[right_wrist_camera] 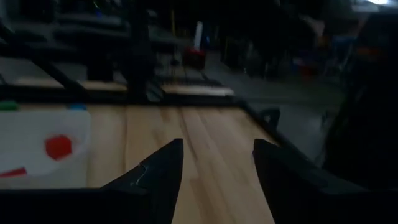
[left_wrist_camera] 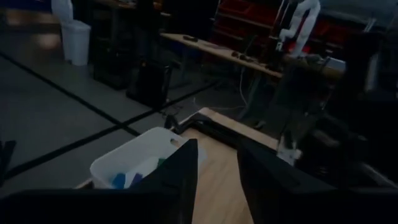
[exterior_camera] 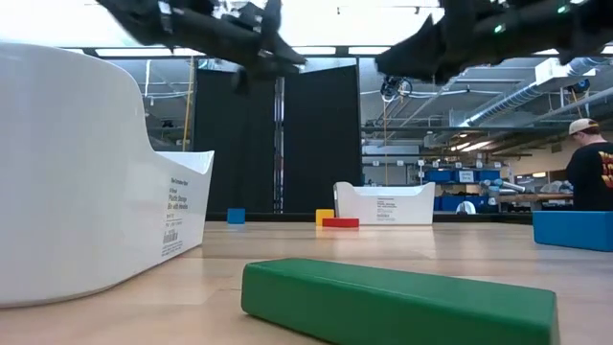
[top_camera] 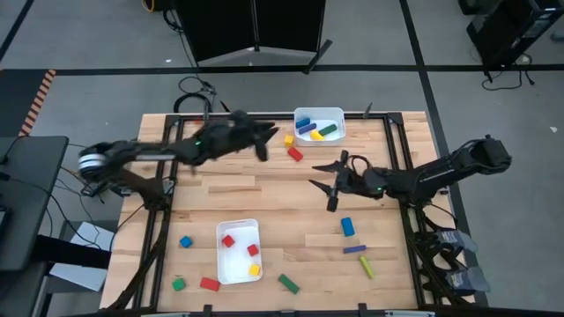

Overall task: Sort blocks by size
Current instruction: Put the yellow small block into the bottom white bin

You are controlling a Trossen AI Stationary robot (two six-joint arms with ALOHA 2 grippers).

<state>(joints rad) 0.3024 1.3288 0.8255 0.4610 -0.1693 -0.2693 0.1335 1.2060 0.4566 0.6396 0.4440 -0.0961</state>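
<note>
A green bar (exterior_camera: pixel 397 302) lies closest to the low camera, on the wood beside the near white tray (top_camera: pixel 238 251), which holds small red and yellow cubes. The right gripper (top_camera: pixel 325 180) hangs over the middle of the table (top_camera: pixel 264 198), its fingers spread wide with nothing between them; a blue block (top_camera: pixel 347 226) and a purple bar (top_camera: pixel 354 249) lie just toward the near edge from it, a yellow bar (top_camera: pixel 366 267) a little farther the same way. A red block (top_camera: pixel 295 154) sits on the boards between this gripper and the left one. The left gripper (top_camera: pixel 263 141) hovers near the far edge, its fingers parted by a narrow gap and holding nothing; the far white tray (top_camera: pixel 319 124), just beyond its tips, carries blue, yellow and green pieces. Well away from both grippers, near the front left corner, rest a blue cube (top_camera: pixel 186 241), a green cube (top_camera: pixel 179 283) and a red bar (top_camera: pixel 210 283). A person (exterior_camera: pixel 590 168) stands in the room beyond the table.
</note>
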